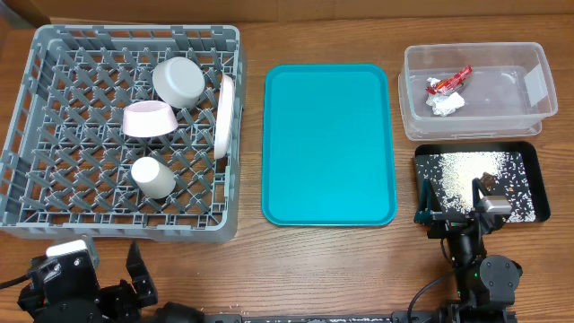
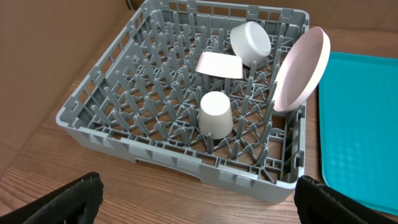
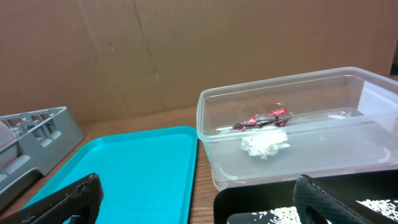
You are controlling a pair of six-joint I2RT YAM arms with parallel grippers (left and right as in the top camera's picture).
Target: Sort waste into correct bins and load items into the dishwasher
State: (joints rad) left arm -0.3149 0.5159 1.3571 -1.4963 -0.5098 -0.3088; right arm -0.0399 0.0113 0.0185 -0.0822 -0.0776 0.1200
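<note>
The grey dish rack holds a greyish bowl, a pinkish bowl, a white cup and a white plate standing on edge. They also show in the left wrist view: rack, cup, plate. The clear tub holds the red wrapper and white paper wad. The black tray holds white grains. My left gripper is open and empty at the rack's front edge. My right gripper is open and empty over the black tray's front.
A flat teal tray lies between the rack and the bins, with nothing on it. A brown cardboard wall stands behind the table. Bare wooden tabletop runs along the front edge.
</note>
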